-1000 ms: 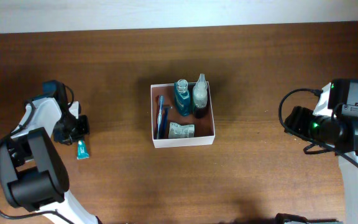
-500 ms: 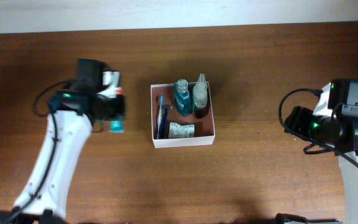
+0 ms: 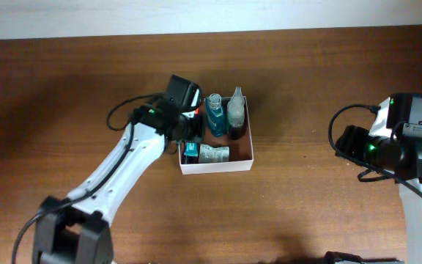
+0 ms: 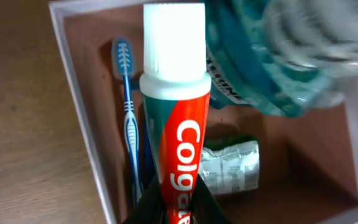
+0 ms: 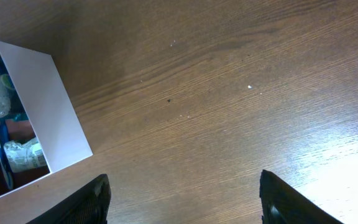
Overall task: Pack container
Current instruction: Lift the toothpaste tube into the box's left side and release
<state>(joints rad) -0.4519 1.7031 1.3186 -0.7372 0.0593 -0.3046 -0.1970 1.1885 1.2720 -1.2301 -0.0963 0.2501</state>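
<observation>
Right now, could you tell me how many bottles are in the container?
2. A teal bottle sits against the container's far wall; a clear bottle is beside it, toward the right wall. The left arm covers the left side, so another may be hidden.

White-shelled arms (image 3: 127, 163), black joints and cables (image 3: 331, 130); green lights (image 3: 373, 147), seemingly LEDs.

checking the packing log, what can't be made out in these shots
Left wrist: the mouthwash is blurred, too near the lens, and cut by the top edge.
Left wrist: the toothpaste tail is hidden by the left gripper and cut by the bottom edge.
Overhead: the left arm covers the toothbrush.
Overhead: the print on the crumpled tube is too small to read.
</observation>
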